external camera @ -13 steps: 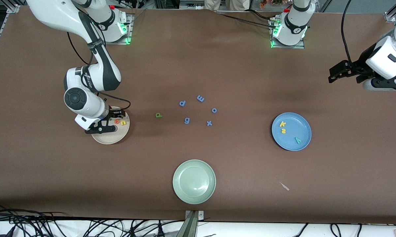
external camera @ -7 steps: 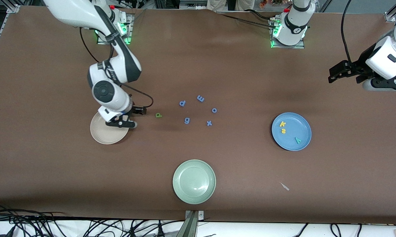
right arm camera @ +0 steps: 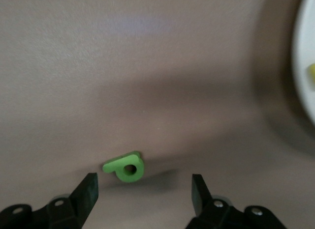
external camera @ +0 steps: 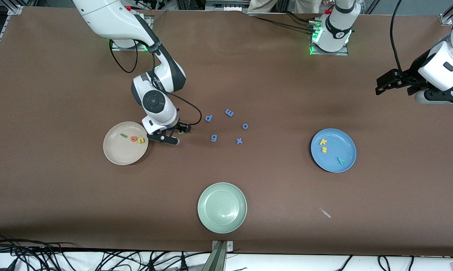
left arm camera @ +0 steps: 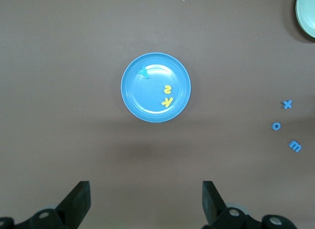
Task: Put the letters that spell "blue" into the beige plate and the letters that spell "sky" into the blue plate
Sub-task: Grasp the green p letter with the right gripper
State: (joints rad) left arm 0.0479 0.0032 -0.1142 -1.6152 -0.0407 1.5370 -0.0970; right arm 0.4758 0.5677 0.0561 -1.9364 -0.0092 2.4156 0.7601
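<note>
The beige plate (external camera: 120, 155) holds the dark-green l (external camera: 123, 135), orange e (external camera: 133, 139) and yellow u (external camera: 141, 140). Beside it, toward the blue-purple letters, the green b (external camera: 181, 132) (right arm camera: 125, 167) lies on the table. My right gripper (external camera: 178, 135) (right arm camera: 145, 192) hangs low over the b, open, its fingers either side of the letter and apart from it. The blue plate (external camera: 342, 145) (left arm camera: 142, 99) holds the yellow k (external camera: 323, 142) (left arm camera: 168, 101), yellow s (external camera: 324, 149) (left arm camera: 168, 89) and teal y (external camera: 340, 160) (left arm camera: 143, 71). My left gripper (external camera: 380, 84) (left arm camera: 146, 199) waits open and empty at the left arm's end.
Blue-purple letters lie mid-table: p (external camera: 209, 118), m (external camera: 229, 112), o (external camera: 245, 126), g (external camera: 213, 138), x (external camera: 239, 141). A pale green plate (external camera: 222, 207) sits nearer the front camera. A small white scrap (external camera: 326, 213) lies near the blue plate.
My right arm has swung from over the beige plate to over the green b, uncovering the letters in the plate. The left arm has not moved.
</note>
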